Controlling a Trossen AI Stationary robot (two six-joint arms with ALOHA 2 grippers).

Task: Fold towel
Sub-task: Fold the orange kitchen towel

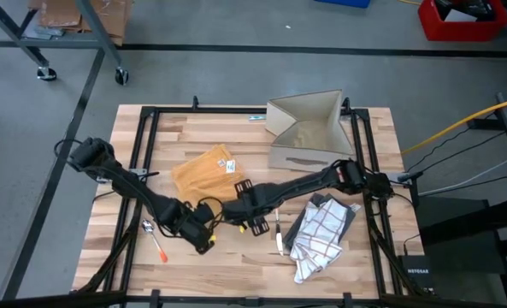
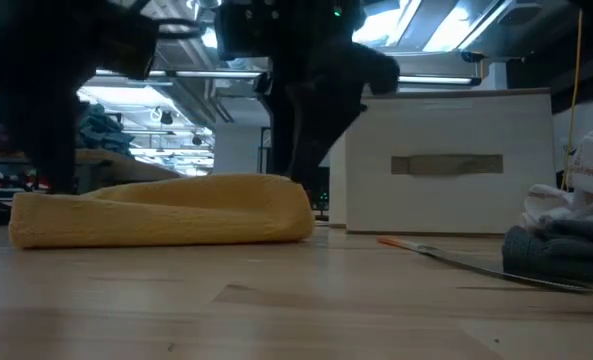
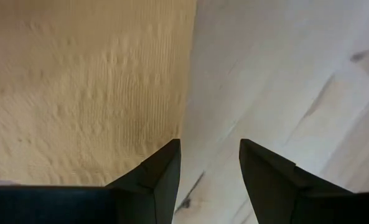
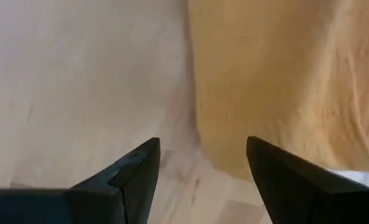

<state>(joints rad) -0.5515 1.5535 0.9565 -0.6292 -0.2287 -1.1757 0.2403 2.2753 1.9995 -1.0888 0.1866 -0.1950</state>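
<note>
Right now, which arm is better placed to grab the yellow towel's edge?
Neither clearly: the left gripper sits open right at the yellow towel edge; the right gripper is open too, also at the towel's edge.

A mustard-yellow towel (image 1: 203, 174) is lying folded over on the wooden tabletop (image 1: 236, 265), left of center, forming a rough, slightly skewed rectangle with a small white tag showing at its right edge. Seen from tabletop height, it is sitting as a low, rounded double layer, its textured surface lightly rippled, with its edges resting flat on the wood.
</note>
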